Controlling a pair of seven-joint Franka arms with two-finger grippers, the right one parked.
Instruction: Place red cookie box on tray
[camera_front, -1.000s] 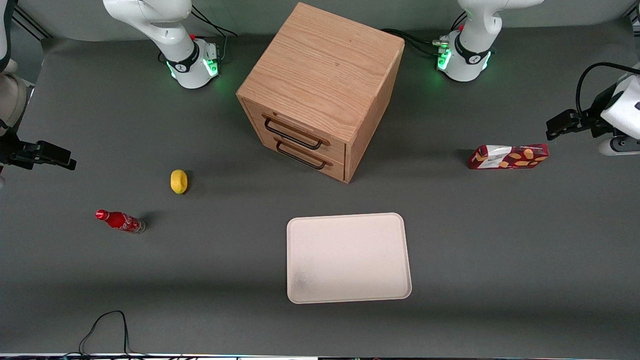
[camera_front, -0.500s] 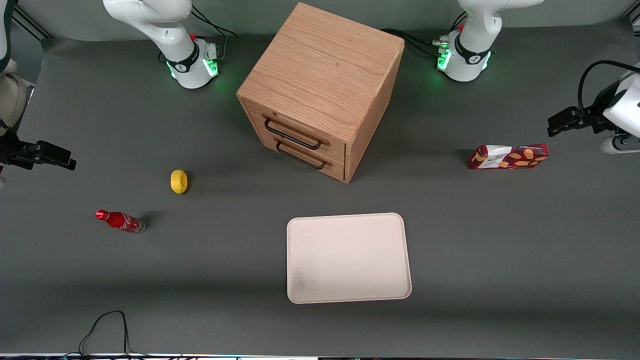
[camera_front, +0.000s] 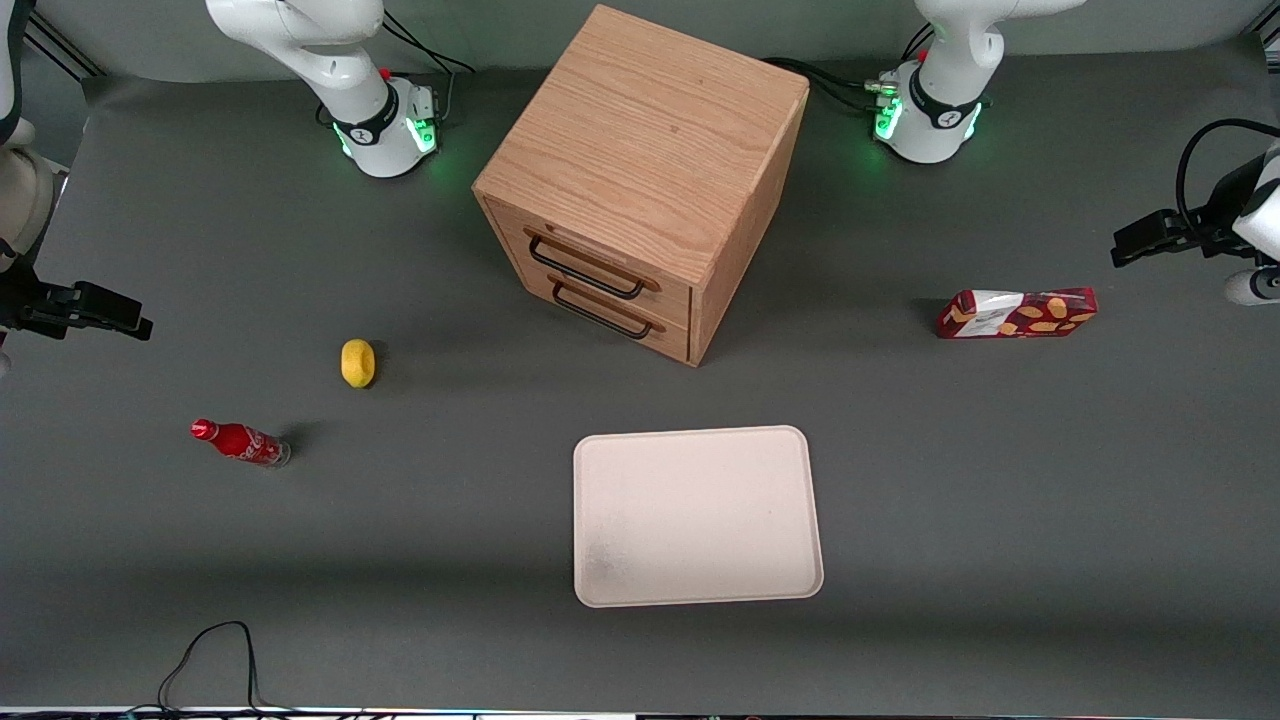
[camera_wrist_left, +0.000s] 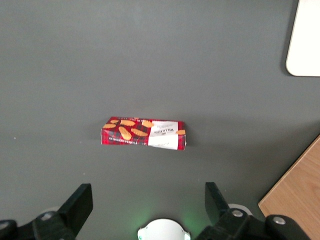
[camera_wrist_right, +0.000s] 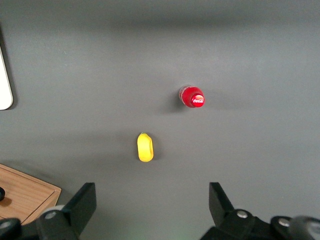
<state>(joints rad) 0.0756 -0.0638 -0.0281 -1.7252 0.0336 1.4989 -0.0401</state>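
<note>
The red cookie box (camera_front: 1017, 313) rests on the grey table toward the working arm's end, its long side running along the table's length; its cookie pictures and white label show in the left wrist view (camera_wrist_left: 144, 135). The cream tray (camera_front: 697, 515) lies bare near the front camera, with one corner (camera_wrist_left: 305, 45) in the left wrist view. My left gripper (camera_front: 1150, 237) hangs high above the table, past the box's end and a little farther from the front camera. Its fingers (camera_wrist_left: 80, 200) stand wide open with nothing between them (camera_wrist_left: 146, 200).
A wooden two-drawer cabinet (camera_front: 640, 180) stands mid-table, farther from the front camera than the tray; its corner (camera_wrist_left: 300, 200) shows in the left wrist view. A yellow lemon (camera_front: 357, 362) and a small red soda bottle (camera_front: 240, 442) lie toward the parked arm's end.
My left gripper has drifted outward toward the working arm's end of the table and slightly away from the front camera. The box, the tray and everything else stayed put.
</note>
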